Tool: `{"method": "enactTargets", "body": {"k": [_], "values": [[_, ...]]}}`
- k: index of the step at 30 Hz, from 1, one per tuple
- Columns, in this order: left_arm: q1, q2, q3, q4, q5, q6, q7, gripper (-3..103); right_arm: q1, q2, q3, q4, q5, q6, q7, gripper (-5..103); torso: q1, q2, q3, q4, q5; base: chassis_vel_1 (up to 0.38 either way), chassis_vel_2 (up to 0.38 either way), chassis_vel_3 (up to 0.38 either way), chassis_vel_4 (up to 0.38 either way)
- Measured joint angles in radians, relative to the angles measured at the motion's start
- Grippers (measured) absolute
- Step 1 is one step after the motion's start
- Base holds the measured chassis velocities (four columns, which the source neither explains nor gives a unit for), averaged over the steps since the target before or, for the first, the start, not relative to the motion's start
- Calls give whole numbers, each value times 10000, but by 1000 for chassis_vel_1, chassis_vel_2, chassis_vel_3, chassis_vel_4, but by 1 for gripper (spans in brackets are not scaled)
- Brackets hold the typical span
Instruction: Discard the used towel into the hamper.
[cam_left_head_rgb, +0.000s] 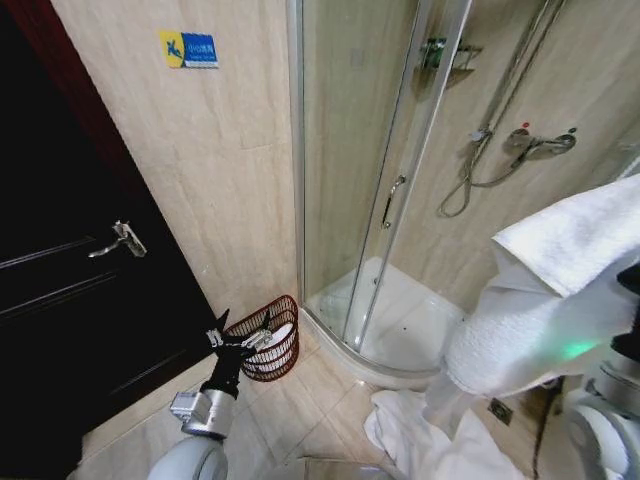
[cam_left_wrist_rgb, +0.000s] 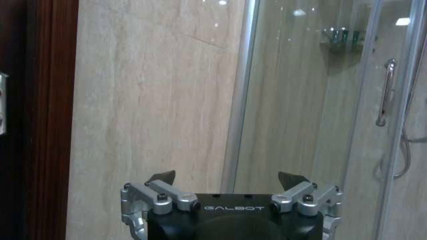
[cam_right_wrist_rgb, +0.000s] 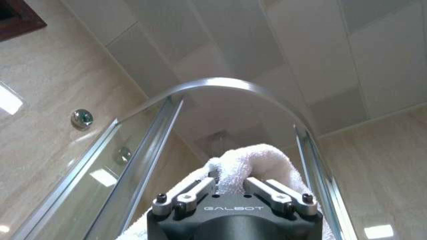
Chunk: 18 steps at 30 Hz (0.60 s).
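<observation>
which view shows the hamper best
The head view: the hamper stands on the floor by the shower's corner, its ribs and rim plain, with the open left gripper in front of it. The left wrist view looks at the wall and shower glass instead; the right wrist view faces the ceiling past the towel.
</observation>
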Motion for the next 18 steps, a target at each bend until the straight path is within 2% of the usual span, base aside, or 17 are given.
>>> {"method": "enactTargets", "body": {"k": [18], "values": [[0, 0, 0, 0, 0, 0, 0, 100, -14, 17, 17, 0, 12, 0, -4, 6, 0, 0, 0, 0, 0, 58, -57, -58, 63]]}}
